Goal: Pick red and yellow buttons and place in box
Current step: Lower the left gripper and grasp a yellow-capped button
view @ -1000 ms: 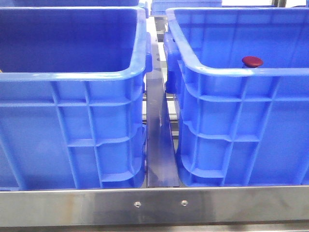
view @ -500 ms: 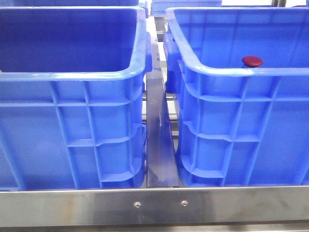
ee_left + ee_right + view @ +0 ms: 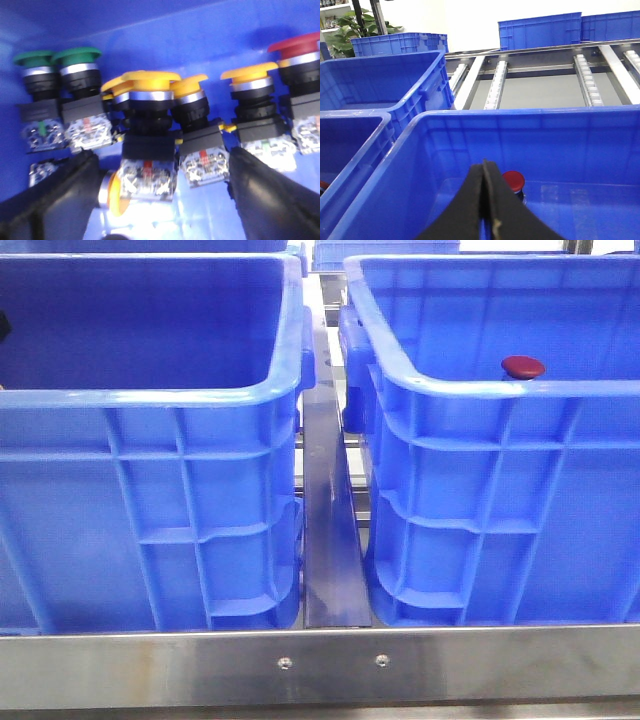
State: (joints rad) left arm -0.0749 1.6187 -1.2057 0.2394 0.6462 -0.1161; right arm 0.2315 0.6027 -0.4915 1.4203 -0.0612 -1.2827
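I am the robot, and my left gripper [image 3: 160, 200] is down inside the darker blue plastic crate [image 3: 150, 400] on my left. Its two black fingers [image 3: 50, 200] are spread wide apart, with nothing held between them.

Right in the gap between my fingers stands a yellow mushroom-cap push button [image 3: 147, 87] with a silver ring, a black body and a clear block at its foot. It is one of a row of buttons packed close together. Two green-capped buttons [image 3: 55, 57] stand at one end. More yellow ones are in the middle, like the yellow button with a green mark [image 3: 250, 80]. A dark red-capped button [image 3: 297, 47] is at the other end. Another yellow cap [image 3: 111, 197] lies on its side near one finger.

My right gripper [image 3: 487, 200] hangs over the lighter blue plastic crate [image 3: 500, 390] on my right. Its black fingers are pressed together and hold nothing. A small dark red round button [image 3: 514, 181] already sits on the floor of that crate. I think a yellow one must go in next.

What could go wrong? The buttons are so close that my fingers might pinch two at once, or knock the neighbours over. The cap is smooth and round, so it could slip out if I squeeze only the top. The fallen cap may get in my finger's way. The picture is also a bit blurry, so I could aim badly.
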